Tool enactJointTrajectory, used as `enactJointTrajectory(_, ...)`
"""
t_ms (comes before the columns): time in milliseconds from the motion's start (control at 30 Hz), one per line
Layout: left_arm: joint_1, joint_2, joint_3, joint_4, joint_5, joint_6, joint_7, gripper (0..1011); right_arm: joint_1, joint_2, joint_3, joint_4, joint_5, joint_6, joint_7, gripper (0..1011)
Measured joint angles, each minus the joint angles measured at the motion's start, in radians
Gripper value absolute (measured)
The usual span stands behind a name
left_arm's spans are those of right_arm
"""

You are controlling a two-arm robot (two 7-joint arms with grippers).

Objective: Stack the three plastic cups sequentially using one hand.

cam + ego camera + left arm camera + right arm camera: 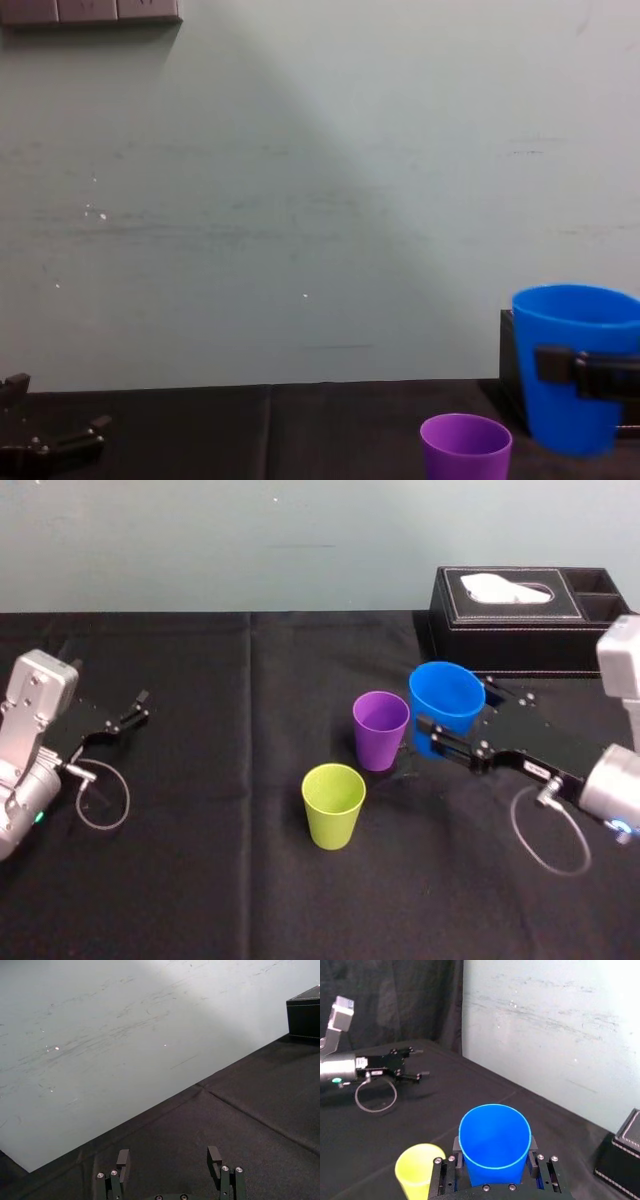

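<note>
The black right gripper [455,712] reached in from the right side on its silver-grey wrist, slim fingers closed on both sides of an upright, smooth blue plastic cup [445,692]. The black left gripper [138,708] sat parked far left, fingers spread apart.

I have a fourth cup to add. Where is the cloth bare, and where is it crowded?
Bare: the wide cloth between the left gripper and the yellow-green cup, and the near strip before that cup. Crowded: the purple cup, the blue cup in the right gripper and the tissue box.
</note>
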Motion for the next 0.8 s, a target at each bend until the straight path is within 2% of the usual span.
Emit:
enactJointTrajectory(333, 0.000, 0.000, 0.000, 0.000, 0.000, 0.000, 0.000, 1011, 0.128, -0.083, -0.072, 0.105, -0.043, 0.003, -0.011, 719)
enactJointTrajectory(800, 0.000, 0.000, 0.000, 0.000, 0.000, 0.000, 0.000, 1011, 0.234, -0.158, -0.133, 0.241, -0.091, -0.015, 0.000, 719)
